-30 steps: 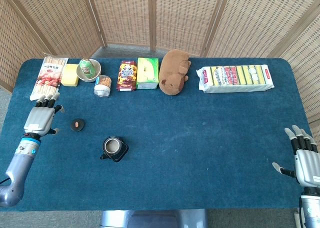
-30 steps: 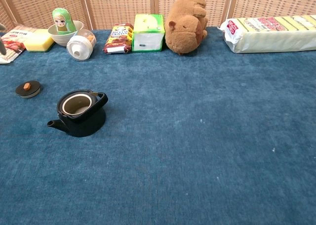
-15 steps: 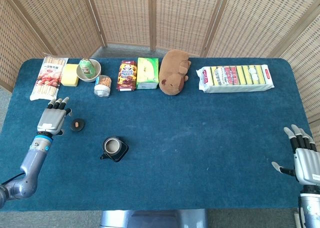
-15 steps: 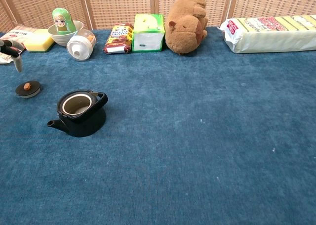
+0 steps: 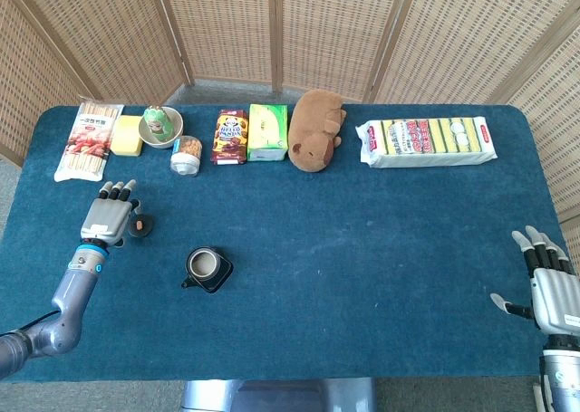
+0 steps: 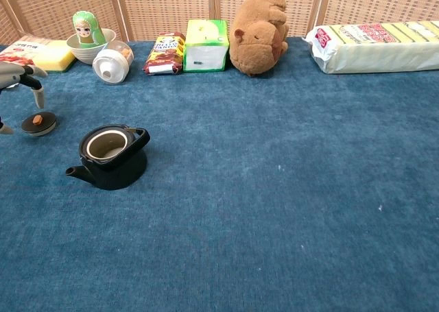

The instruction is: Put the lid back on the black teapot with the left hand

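Left hand (image 5: 109,216) is hovering palm down, fingers spread and empty, just left of the small round black lid (image 6: 38,123); the open black teapot (image 6: 108,156) is sitting near, bare blue cloth between.

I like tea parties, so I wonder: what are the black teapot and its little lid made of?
The black teapot looks like glazed ceramic, or maybe cast iron: dark with a soft sheen, and a pale lining inside. Its lid looks like the same dark material, with a small brown knob, perhaps wood. The pictures cannot settle it.
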Action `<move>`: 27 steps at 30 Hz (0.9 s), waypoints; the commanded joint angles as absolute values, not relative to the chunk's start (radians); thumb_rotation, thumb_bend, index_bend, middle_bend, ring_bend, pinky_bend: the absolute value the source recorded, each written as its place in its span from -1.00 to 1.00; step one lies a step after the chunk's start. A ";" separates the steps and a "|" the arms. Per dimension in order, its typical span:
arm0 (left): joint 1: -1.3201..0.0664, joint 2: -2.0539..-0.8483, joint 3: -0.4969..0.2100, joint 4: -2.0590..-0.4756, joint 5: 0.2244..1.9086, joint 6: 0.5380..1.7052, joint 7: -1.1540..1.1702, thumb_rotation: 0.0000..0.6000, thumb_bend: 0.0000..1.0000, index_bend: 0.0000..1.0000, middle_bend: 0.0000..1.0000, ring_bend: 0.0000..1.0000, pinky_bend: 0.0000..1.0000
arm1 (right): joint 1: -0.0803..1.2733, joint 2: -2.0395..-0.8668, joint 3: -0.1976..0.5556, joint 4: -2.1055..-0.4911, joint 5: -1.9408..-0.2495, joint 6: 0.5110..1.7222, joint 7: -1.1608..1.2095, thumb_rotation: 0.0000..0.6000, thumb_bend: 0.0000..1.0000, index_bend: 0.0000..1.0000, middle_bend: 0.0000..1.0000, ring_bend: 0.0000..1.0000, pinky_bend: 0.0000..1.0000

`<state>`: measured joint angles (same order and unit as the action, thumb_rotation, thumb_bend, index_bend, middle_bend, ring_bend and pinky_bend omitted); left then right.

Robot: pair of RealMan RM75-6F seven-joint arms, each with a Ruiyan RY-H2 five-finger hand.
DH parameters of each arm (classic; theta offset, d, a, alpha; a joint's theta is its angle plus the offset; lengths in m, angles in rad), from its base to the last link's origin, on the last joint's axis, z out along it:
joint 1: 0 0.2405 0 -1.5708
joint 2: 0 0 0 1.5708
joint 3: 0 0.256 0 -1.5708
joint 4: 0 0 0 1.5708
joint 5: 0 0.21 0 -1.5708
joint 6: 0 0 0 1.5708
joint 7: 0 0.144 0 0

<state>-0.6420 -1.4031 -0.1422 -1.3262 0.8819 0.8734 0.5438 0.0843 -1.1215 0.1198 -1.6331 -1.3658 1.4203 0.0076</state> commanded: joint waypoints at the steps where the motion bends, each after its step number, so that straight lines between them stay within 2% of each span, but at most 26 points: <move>1: -0.651 -1.413 -0.140 -1.323 0.878 0.878 0.552 1.00 -0.59 -0.28 -1.00 -1.00 -0.98 | 0.084 -1.121 0.120 -1.633 -1.362 1.418 0.009 1.00 -0.88 -0.81 -0.97 -0.98 -1.00; 27: -0.704 -1.447 -0.113 -1.316 0.803 0.896 0.645 1.00 -0.60 -0.29 -1.00 -1.00 -0.98 | 0.086 -1.117 0.119 -1.638 -1.357 1.411 0.013 1.00 -0.88 -0.81 -0.97 -0.98 -1.00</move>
<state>-0.7032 -1.4460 -0.1126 -1.3168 0.8043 0.8948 0.6440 0.0863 -1.1168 0.1188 -1.6377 -1.3569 1.4109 0.0130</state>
